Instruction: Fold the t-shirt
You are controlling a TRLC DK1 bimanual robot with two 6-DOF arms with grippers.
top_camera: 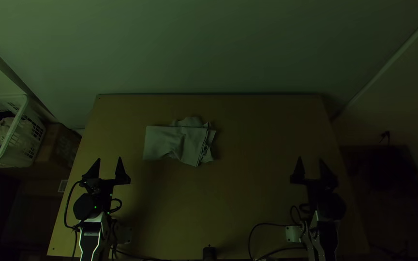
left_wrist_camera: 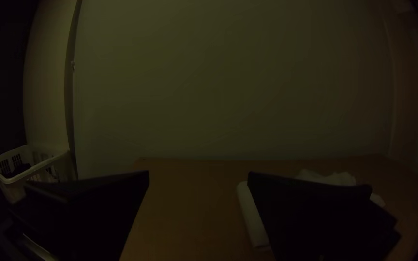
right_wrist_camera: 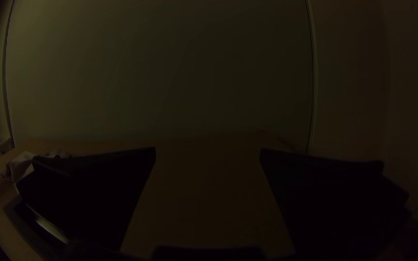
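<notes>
Top view: a pale t-shirt (top_camera: 172,142) lies folded, rumpled at one end, on the bench (top_camera: 247,193), left of its middle. Nearer, the left tool (top_camera: 110,166) and right tool (top_camera: 310,166) have fingers spread apart, holding nothing.

Past the bench's (top_camera: 262,145) far edge rises a plain, pale wall (top_camera: 209,48), with a light strip (top_camera: 395,55) running slantwise down its right side. Off to the left of the bench I can see a white slatted basket (top_camera: 17,122) with pale cloth (top_camera: 4,128) and something dark in it — and a brown box (top_camera: 60,147) just beside it. A small black object (top_camera: 209,253) sits at the middle of the bench's near edge — I can't tell what it is.
</notes>
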